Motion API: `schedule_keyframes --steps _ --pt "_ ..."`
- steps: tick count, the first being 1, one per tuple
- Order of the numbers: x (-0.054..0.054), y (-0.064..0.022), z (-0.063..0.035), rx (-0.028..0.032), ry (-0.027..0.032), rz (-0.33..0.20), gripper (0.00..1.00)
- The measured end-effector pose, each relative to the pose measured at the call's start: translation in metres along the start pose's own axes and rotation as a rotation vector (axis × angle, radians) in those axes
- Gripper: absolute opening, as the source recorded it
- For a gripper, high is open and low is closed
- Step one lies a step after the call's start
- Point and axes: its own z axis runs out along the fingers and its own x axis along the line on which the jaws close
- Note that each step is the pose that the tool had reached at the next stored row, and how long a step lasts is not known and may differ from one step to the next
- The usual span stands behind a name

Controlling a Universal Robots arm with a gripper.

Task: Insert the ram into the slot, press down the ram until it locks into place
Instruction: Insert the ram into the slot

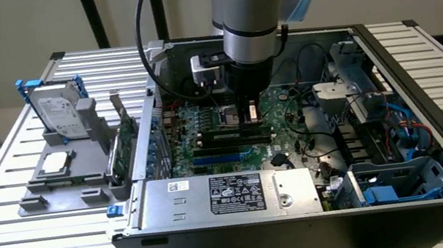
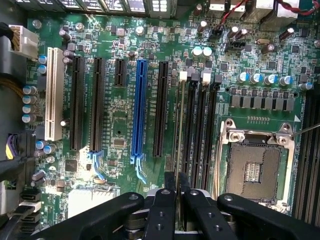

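Currently I see my arm (image 1: pixel 251 9) hanging vertical from top centre, tool (image 2: pixel 177 192) clamped on the ram (image 2: pixel 178 130), edge-on along the slot (image 2: pixel 188 130).

Exterior view: soft even light, table slats (image 1: pixel 8 212) bright, case (image 1: pixel 247 244) dark inside. Wrist view: board (image 2: pixel 120 125) evenly lit, glints on capacitor tops (image 2: pixel 243 78). Gripper (image 2: pixel 178 192) dark, the ram (image 2: pixel 178 130) a thin pale edge.

my gripper (image 2: pixel 177 196) hangs inside the computer case (image 1: pixel 306 229) on the surface (image 1: pixel 5 193), the ram (image 2: pixel 178 130) on edge between its fingers, over the slot (image 2: pixel 185 115), beside the processor socket (image 2: pixel 255 167).
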Motion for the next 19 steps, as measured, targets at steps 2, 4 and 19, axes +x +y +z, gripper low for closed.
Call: schedule_keyframes --steps 2,4,19 --pt "-0.0002 0.0 0.0003 -0.0001 0.0001 0.0 0.13" --pt "-0.0003 0.0 0.001 0.0001 0.0 0.0 0.13" --pt "-0.0013 -0.0001 0.0047 0.0002 0.0 0.002 0.13"
